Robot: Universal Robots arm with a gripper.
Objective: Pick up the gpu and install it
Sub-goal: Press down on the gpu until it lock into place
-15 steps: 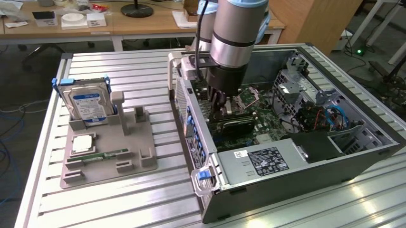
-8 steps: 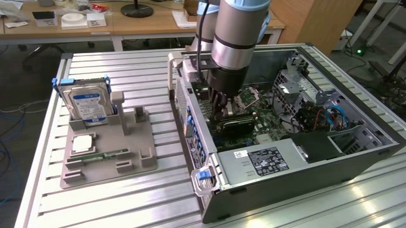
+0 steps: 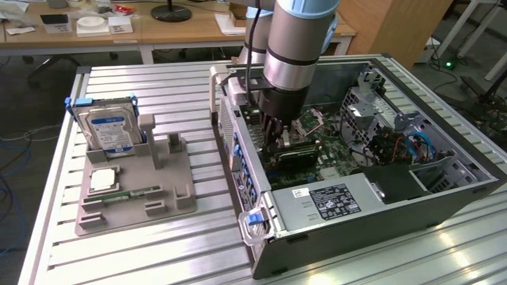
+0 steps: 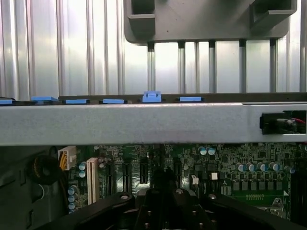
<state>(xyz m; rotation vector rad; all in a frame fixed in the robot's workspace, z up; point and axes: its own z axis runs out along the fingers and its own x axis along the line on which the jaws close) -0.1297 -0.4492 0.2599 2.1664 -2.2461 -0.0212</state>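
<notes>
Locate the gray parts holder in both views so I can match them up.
Exterior view: the gray parts holder lies on the slatted table, at the exterior view's left of the computer case, with the hard drive standing in it.
Wrist view: the gray parts holder sits on the slatted table beyond the case's side wall.
Shared landmark: the blue clips along that wall.

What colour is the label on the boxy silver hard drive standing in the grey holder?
Blue and white; the boxy silver hard drive shows best in the exterior view.
</notes>
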